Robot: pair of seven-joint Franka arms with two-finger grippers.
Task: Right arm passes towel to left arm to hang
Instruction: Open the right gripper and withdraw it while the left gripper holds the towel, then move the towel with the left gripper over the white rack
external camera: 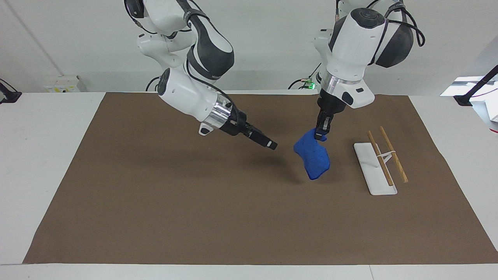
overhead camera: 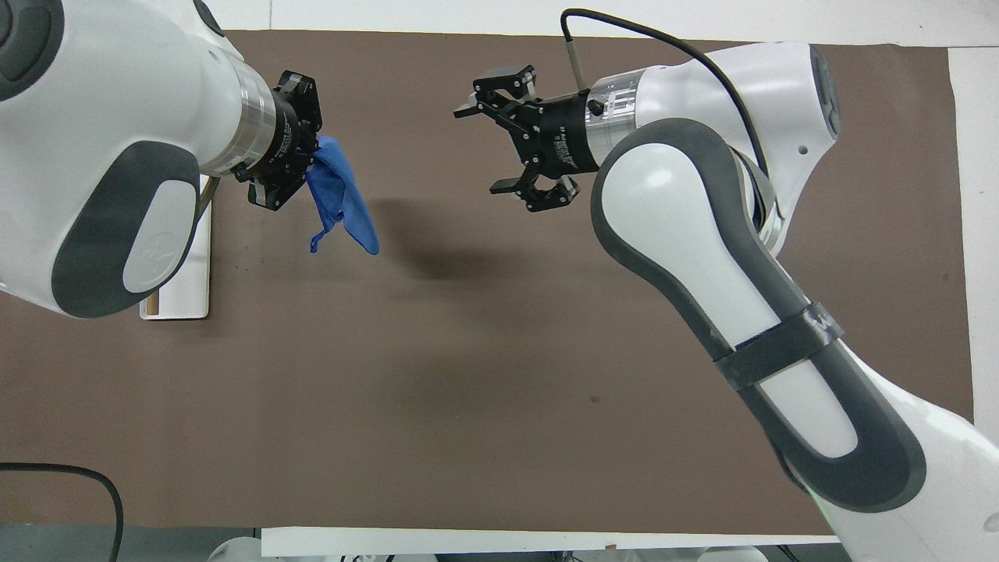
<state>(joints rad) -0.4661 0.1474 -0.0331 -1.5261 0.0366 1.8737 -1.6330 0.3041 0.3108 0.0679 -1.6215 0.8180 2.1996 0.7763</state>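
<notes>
The royal-blue towel (external camera: pixel 313 157) hangs by one corner from my left gripper (external camera: pixel 321 133), which is shut on it in the air over the brown mat beside the rack. In the overhead view the towel (overhead camera: pixel 339 204) droops from the left gripper (overhead camera: pixel 311 160). My right gripper (external camera: pixel 271 145) is open and empty, up in the air over the middle of the mat, apart from the towel. The overhead view shows the right gripper (overhead camera: pixel 484 148) with its fingers spread wide.
A hanging rack with a white base (external camera: pixel 373 168) and two wooden rods (external camera: pixel 393 153) stands at the left arm's end of the mat; the left arm mostly covers it in the overhead view (overhead camera: pixel 183 289). The brown mat (external camera: pixel 194 217) covers the table.
</notes>
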